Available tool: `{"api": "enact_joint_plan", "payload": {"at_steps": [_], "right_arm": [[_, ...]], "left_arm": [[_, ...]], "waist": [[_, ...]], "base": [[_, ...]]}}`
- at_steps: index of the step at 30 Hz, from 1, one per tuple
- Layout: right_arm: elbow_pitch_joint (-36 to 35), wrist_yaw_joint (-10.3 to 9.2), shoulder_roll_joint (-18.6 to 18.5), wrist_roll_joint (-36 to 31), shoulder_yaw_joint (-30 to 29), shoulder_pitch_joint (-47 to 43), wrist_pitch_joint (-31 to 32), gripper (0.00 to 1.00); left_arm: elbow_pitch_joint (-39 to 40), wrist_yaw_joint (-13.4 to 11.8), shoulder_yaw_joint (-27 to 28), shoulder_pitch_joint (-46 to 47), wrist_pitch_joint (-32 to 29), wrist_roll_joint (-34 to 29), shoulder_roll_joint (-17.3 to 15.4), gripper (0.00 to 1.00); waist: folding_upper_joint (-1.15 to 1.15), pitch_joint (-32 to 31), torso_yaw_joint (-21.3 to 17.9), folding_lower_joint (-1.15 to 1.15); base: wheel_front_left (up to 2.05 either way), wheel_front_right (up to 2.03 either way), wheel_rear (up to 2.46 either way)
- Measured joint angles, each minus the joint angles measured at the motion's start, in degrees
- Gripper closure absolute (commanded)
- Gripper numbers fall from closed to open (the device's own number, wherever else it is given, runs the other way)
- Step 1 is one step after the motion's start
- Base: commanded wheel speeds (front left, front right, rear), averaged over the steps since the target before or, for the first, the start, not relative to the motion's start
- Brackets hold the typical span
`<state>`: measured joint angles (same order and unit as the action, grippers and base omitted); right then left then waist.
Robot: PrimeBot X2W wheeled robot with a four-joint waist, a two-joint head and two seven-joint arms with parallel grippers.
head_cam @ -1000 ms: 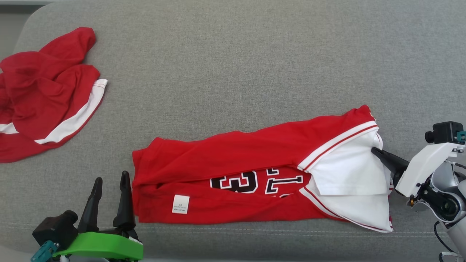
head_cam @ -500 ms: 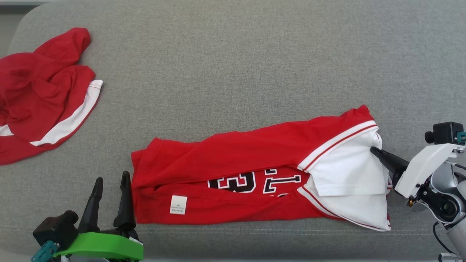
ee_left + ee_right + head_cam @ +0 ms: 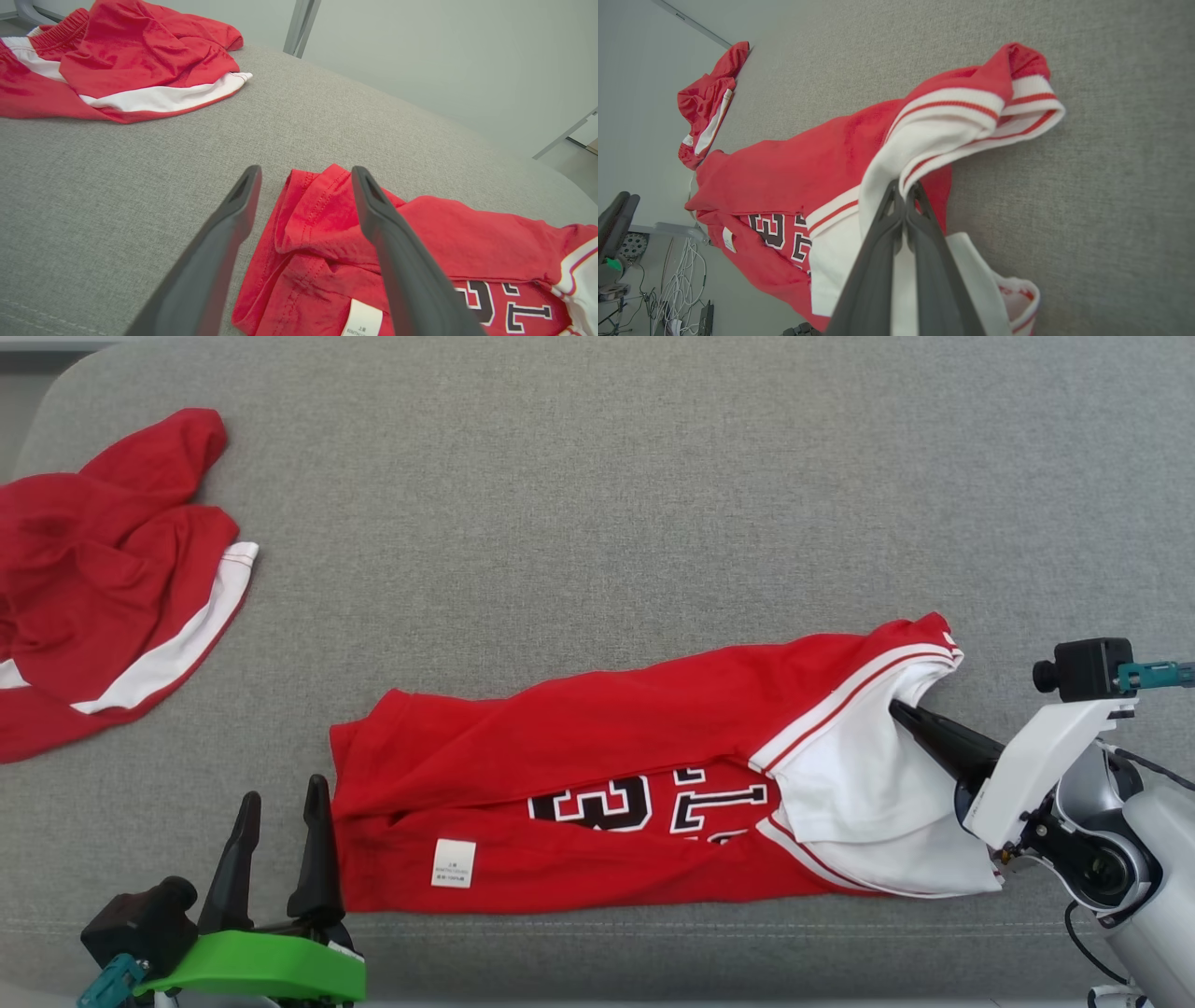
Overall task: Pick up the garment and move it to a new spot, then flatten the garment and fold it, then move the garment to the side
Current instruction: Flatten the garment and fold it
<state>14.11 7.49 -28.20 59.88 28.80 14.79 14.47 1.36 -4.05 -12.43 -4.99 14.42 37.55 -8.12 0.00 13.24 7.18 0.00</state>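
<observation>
My right gripper (image 3: 901, 711) pinched closed on jersey (image 3: 607, 737) white end, my left gripper (image 3: 283, 793) wide open, just beside jersey left edge

Garment (image 3: 597, 747): red jersey, white trim, black numerals
Pose: folded lengthwise — white end bunched
Where: grey cushion (image 3: 597, 476)

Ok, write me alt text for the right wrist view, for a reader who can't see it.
The right gripper, fingers shut, pinches the white striped trim of a red jersey, holding that end raised above the grey cushion. The rest lies on the cushion, black numerals showing. A second red garment lies crumpled farther off.
</observation>
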Motion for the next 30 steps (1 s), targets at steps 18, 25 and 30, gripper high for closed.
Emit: {"api": "enact_joint_plan", "payload": {"at_steps": [18, 25, 30], "right_arm": [[-7.59, 0.00, 1.53, -1.96, 2.77, 0.33, -1.16, 1.00], [-9.48, -0.01, 3.26, -1.87, 3.90, 0.32, -0.94, 1.00], [-11.04, -0.68, 5.84, -1.86, 6.06, 0.31, 0.04, 1.00]], "left_arm": [[-0.78, 0.60, -0.08, 0.01, 0.00, -0.01, 0.22, 0.03], [-1.32, 1.07, -0.62, 0.04, 0.00, -0.01, 0.53, 0.03], [-1.79, 1.09, -0.73, 0.04, 0.00, -0.01, 1.19, 0.06]], "waist": [[0.00, -0.54, -0.82, 0.00], [0.00, -1.35, -0.35, 0.00], [0.00, -2.07, 0.18, 0.00]], "base": [[0.00, 0.00, 0.00], [0.00, 0.00, 0.00], [0.00, 0.00, 0.00]]}}
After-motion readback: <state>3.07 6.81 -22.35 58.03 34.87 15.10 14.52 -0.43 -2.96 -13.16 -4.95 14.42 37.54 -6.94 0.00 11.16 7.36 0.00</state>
